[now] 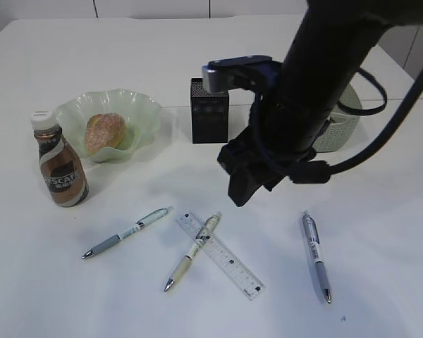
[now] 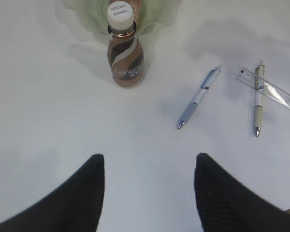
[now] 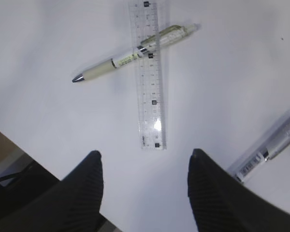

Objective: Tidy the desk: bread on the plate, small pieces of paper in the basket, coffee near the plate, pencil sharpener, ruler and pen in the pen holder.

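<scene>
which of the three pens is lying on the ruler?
The cream pen: it crosses over the ruler. The blue-grey pen and silver pen lie on bare table, apart from it.

On the white table [image 1: 381,310] a brown coffee bottle [image 1: 60,167] carries a white cap and a swirled white-and-dark label, next to a pale green scalloped plate [image 1: 144,113] holding golden-brown bread [image 1: 103,132]. The pen holder [image 1: 209,110] is black with a faint dotted pattern, and the basket [image 1: 342,127] is pale grey-green. The ruler [image 1: 229,261] is clear with black marks, crossed by a cream pen [image 1: 192,251]; one pen [image 1: 127,232] is blue-grey and white, another pen [image 1: 316,255] silver-grey.
</scene>
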Robot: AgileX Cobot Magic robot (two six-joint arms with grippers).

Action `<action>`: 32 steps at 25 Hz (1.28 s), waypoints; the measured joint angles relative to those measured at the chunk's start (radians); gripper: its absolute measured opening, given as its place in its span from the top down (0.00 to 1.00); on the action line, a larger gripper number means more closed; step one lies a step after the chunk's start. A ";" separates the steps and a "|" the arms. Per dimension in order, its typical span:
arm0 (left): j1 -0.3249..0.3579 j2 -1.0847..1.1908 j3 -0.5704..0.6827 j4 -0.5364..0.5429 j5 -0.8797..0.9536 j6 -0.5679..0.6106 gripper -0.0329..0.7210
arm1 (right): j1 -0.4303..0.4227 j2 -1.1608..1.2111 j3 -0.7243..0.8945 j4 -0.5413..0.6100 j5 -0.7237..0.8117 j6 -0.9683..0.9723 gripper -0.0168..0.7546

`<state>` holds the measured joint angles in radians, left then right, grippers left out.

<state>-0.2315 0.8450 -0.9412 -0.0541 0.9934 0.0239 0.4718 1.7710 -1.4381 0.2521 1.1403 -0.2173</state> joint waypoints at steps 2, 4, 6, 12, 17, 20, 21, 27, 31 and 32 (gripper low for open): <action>0.000 0.000 0.000 0.000 0.002 0.000 0.41 | 0.034 0.024 0.000 -0.027 -0.035 -0.002 0.40; 0.000 0.000 0.000 0.002 0.002 0.000 0.41 | 0.055 0.051 0.000 -0.049 -0.067 -0.004 0.40; 0.000 0.000 0.000 0.007 0.004 0.000 0.41 | 0.063 0.081 0.000 -0.059 -0.082 -0.004 0.40; 0.000 0.000 0.000 0.041 0.006 0.000 0.41 | 0.063 0.174 0.000 -0.080 -0.104 -0.004 0.40; 0.000 0.000 0.000 0.045 0.006 0.000 0.41 | 0.063 0.232 0.000 -0.080 -0.123 -0.004 0.40; 0.000 0.000 0.000 0.045 -0.008 0.000 0.41 | 0.063 0.254 0.000 -0.080 -0.134 -0.004 0.40; 0.000 0.000 0.000 0.045 -0.013 0.000 0.41 | 0.063 0.256 0.000 -0.080 -0.144 -0.004 0.40; 0.000 0.000 0.000 0.045 -0.044 0.000 0.41 | 0.063 0.264 0.000 -0.074 -0.231 -0.006 0.40; 0.000 0.000 0.000 0.045 -0.049 0.000 0.41 | 0.063 0.264 0.000 -0.067 -0.268 -0.013 0.40; 0.000 0.000 0.000 0.045 -0.051 0.000 0.41 | 0.063 0.264 0.000 -0.058 -0.275 -0.015 0.40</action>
<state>-0.2315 0.8450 -0.9412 -0.0095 0.9425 0.0239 0.5347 2.0350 -1.4381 0.1937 0.8650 -0.2325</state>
